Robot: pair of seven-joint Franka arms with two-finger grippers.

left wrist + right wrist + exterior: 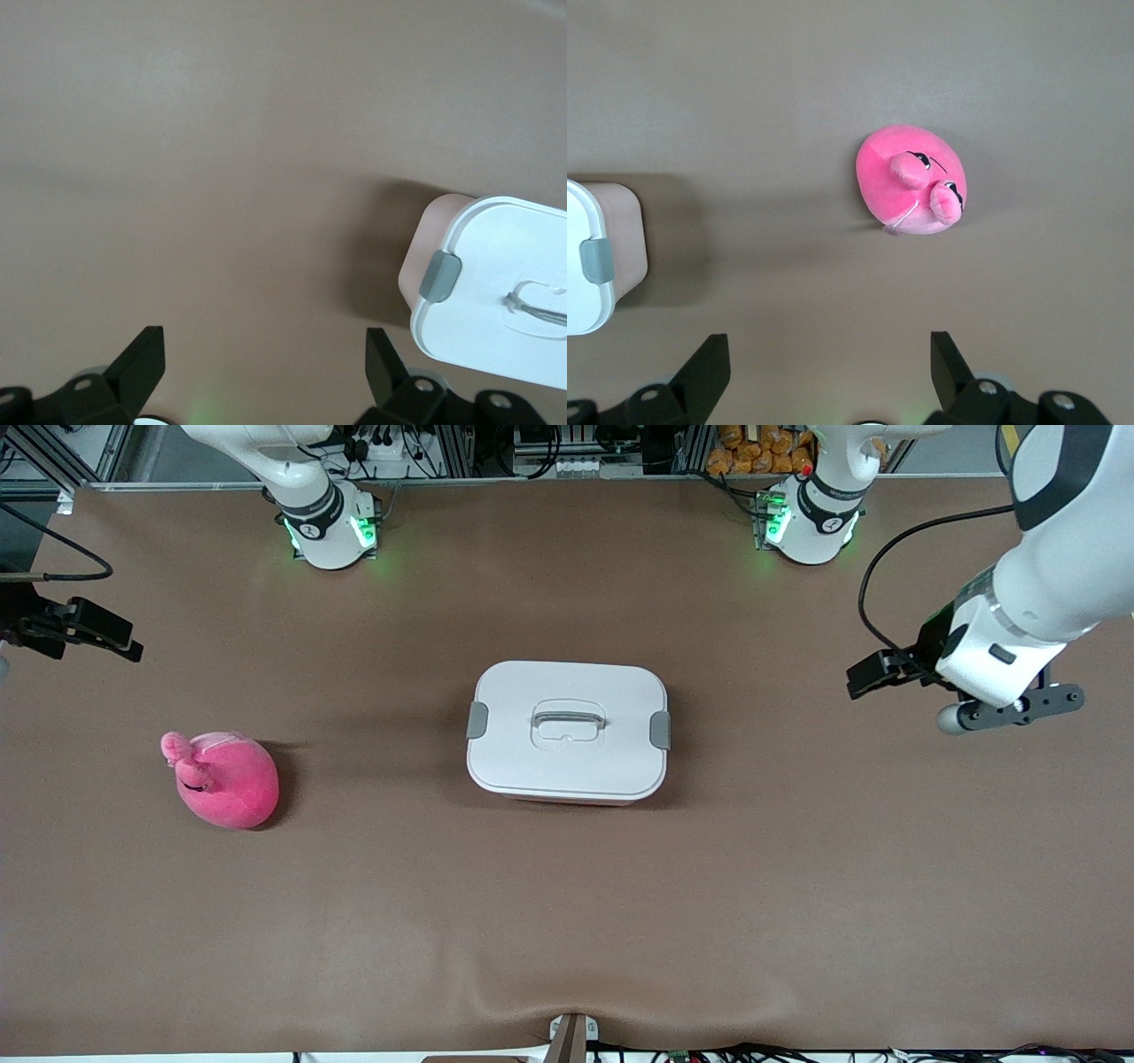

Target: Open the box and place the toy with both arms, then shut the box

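Both grippers, left (257,372) & right (824,376), wide open, empty, over bare table (567,921); box (567,731) lidded.

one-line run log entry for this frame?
box: lid on, mid-table | toy: on table, toward right arm's end | left gripper: open, over bare table beside box | right gripper: open, above table near toy

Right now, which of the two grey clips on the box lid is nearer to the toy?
The grey clip at the lid's end toward the right arm; the toy lies that way. The other clip faces the left arm's end.
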